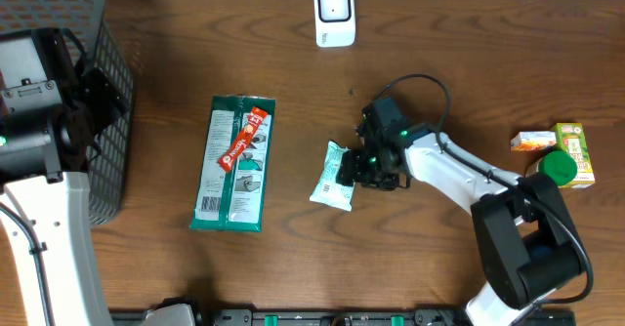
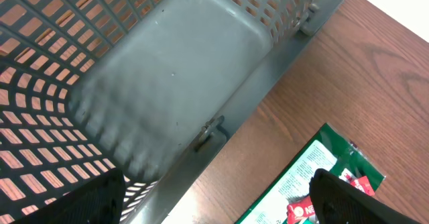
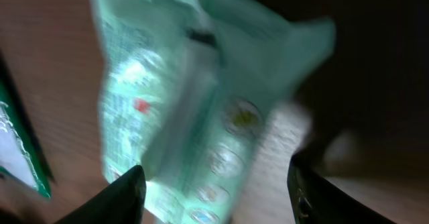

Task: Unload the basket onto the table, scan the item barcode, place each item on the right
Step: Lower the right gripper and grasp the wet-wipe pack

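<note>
Nearby, a green packet [image 1: 232, 163] lies apart from the pouch [image 1: 334, 176].

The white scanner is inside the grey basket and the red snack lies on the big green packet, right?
No. The overhead view shows the white scanner on the table, away from the grey basket. The red snack does lie on the big green packet.

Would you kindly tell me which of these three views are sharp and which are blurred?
Overhead: sharp and evenly lit. Left wrist: the basket is fairly crisp, softer toward the lower left. Right wrist: heavy motion blur smears the pale green packet, and the upper right corner is dark.
</note>
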{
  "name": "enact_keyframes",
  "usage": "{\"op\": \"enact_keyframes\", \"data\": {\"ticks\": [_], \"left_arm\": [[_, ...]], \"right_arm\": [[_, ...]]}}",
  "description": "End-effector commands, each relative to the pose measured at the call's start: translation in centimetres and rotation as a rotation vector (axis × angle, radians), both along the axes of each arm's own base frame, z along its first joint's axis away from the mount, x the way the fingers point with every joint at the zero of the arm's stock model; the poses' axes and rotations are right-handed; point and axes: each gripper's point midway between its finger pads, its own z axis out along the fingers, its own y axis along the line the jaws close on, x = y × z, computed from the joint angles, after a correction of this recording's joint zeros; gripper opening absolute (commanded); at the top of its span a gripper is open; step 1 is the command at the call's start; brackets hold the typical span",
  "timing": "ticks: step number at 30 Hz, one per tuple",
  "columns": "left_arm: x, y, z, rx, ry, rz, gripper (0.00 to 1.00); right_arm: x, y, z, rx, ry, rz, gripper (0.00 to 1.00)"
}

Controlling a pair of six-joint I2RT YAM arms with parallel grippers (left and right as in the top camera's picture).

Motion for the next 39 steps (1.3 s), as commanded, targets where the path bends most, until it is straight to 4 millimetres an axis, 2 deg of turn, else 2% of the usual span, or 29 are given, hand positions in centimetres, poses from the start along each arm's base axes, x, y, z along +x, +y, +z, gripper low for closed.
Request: {"op": "enact_keyframes", "data": {"ticks": [1, 7, 12, 15, 17, 24, 30, 35, 39], "left_arm": [[0.0, 0.3, 0.2, 0.015, 0.003, 0.004, 0.88], [0.0, 0.3, 0.2, 0.015, 0.003, 0.004, 0.88], [0.0, 0.3, 0.2, 0.015, 0.002, 0.004, 0.88], [0.0, 0.3, 0.2, 0.015, 0.003, 0.004, 0.88], [0.0, 0.3, 0.2, 0.015, 0.003, 0.004, 0.88], [0.0, 0.3, 0.2, 0.015, 0.002, 0.004, 0.88], [0.0, 0.3, 0.2, 0.015, 0.003, 0.004, 0.88], [0.0, 0.3, 0.2, 0.015, 0.003, 0.004, 0.88], [0.0, 0.3, 0.2, 0.015, 0.002, 0.004, 0.88]], "right_arm": [[-0.2, 0.1, -1.1, -0.057, -0.044, -0.022, 0.55], [0.5, 0.4, -1.6, -0.085, -0.119, -0.013, 0.45], [1.0, 0.5, -1.5, -0.088, -0.141, -0.024, 0.43], [1.2, 0.6, -1.4, -0.084, -0.156, -0.011, 0.44], [1.2, 0.6, -1.4, -0.086, -0.161, 0.001, 0.48], [1.4, 1.1, -0.3, 0.022, -0.13, 0.012, 0.46], [2.1, -0.2, 0.1, 0.04, -0.117, -0.028, 0.47], [1.2, -0.1, -0.2, 0.028, -0.089, -0.031, 0.42], [0.6, -0.1, -1.0, -0.003, -0.076, -0.075, 0.32]]}}
